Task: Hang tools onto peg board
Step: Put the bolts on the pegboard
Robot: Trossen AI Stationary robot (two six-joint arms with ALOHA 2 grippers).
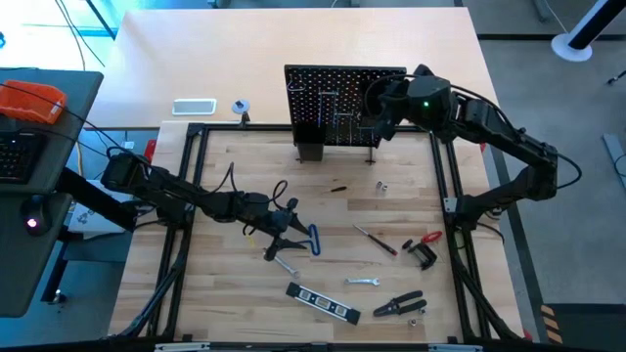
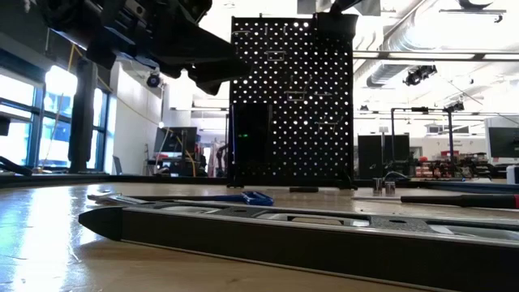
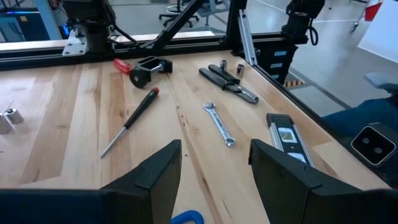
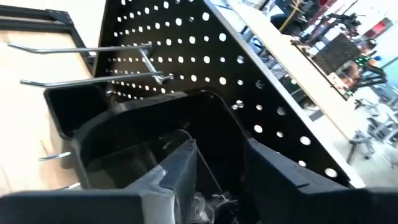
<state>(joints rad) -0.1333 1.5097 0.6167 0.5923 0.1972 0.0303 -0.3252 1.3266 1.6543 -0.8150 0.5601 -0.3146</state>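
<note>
I read this as the drop-off step. The peg board (image 1: 344,106) stands upright at the desk's (image 1: 323,210) far edge, tools still scattered before it. My right hand (image 4: 214,180) sits over the board's black bin (image 4: 81,121), fingers parted, nothing between them. My left hand (image 3: 214,171) hovers released above the blue-handled key (image 1: 311,238); next I'd lower and grip it.

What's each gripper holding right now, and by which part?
Nothing visible in either. Left gripper is open and empty above the blue-handled key. Right gripper is open over the peg board's black bin; nothing shows between its fingers.
</note>
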